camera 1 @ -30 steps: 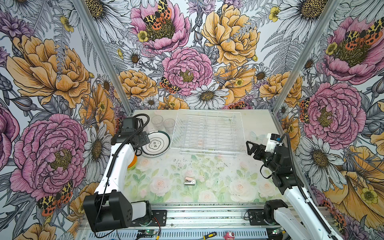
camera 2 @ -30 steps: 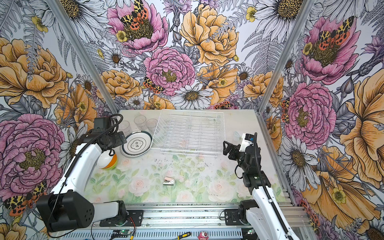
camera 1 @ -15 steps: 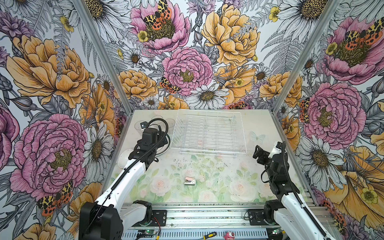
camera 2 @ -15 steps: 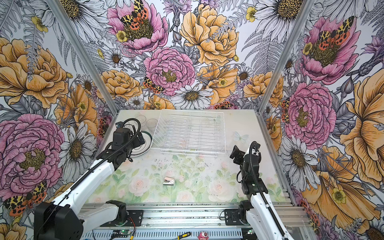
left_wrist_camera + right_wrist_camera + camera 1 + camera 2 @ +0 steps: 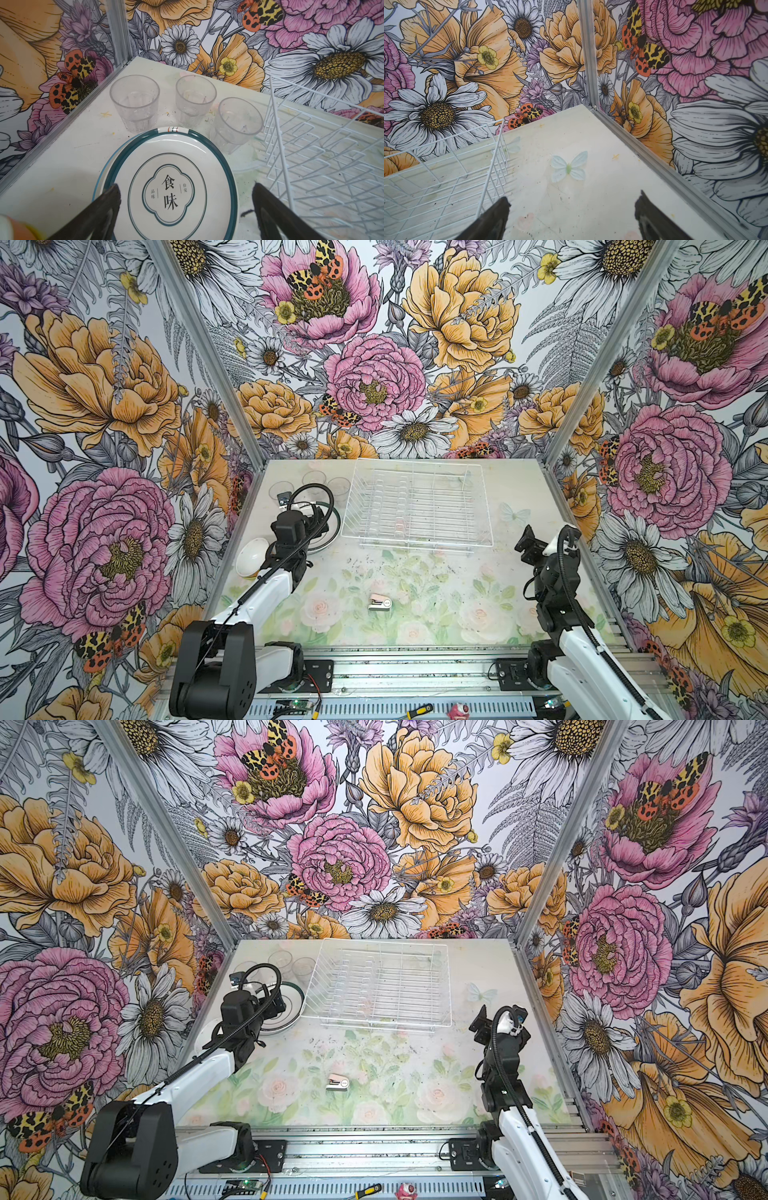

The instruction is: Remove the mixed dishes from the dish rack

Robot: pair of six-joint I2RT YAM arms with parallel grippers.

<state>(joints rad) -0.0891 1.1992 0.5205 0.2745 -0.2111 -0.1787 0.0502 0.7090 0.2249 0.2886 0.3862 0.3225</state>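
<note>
White wire rectangular dish rack (image 5: 417,506) is seen empty at rear-centre of floral-print worktop (image 5: 419,593). Stack of round white teal-rimmed plates (image 5: 170,187) is laid flat just left of rack. Three clear tumblers (image 5: 195,101) are stood upright behind plates, near back-left corner. Small orange bowl w/ white inside (image 5: 251,556) is tilted by left wall. L gripper (image 5: 186,187) is held over plate stack, jaws spread wide, nothing grasped. R gripper (image 5: 573,196) is likewise spread, empty, over bare worktop right of rack. Small pink-white stapler-like obj (image 5: 379,602) is seen front-centre.
</note>
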